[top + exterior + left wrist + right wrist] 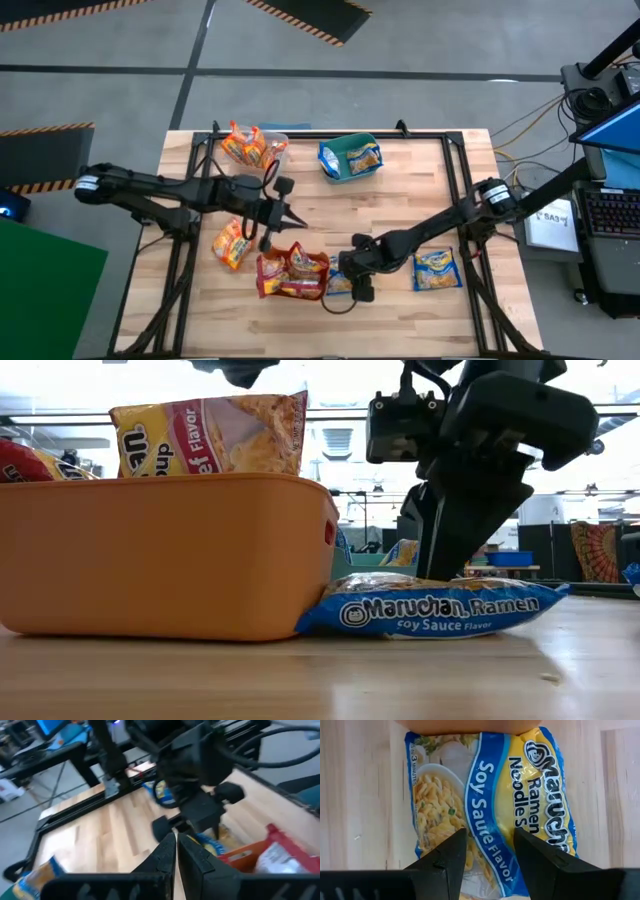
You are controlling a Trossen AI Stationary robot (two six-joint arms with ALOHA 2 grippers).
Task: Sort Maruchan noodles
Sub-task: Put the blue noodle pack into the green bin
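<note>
Nearest the table's front edge, I have the right gripper (357, 283) down on a blue flat plastic Maruchan soy sauce ramen packet (492, 805); its two dark fingers (447, 855) stand partly apart and straddle the packet's end, pressing on the wrapper. That packet lies flat on the light wooden slatted table (400, 200), one end touching the orange plastic tub (165, 555), which holds dark red packets (292, 272). A second blue packet (436, 268) lies just beside the right arm, apart from the tub. Slightly farther in, my left gripper (290, 217) hovers above the table behind the tub with jaws pressed shut, empty. An orange packet (231, 244) lies under that arm. At the far edge, a teal tub (350, 158) holds blue packets, and a clear tub (255, 146) holds orange ones.
</note>
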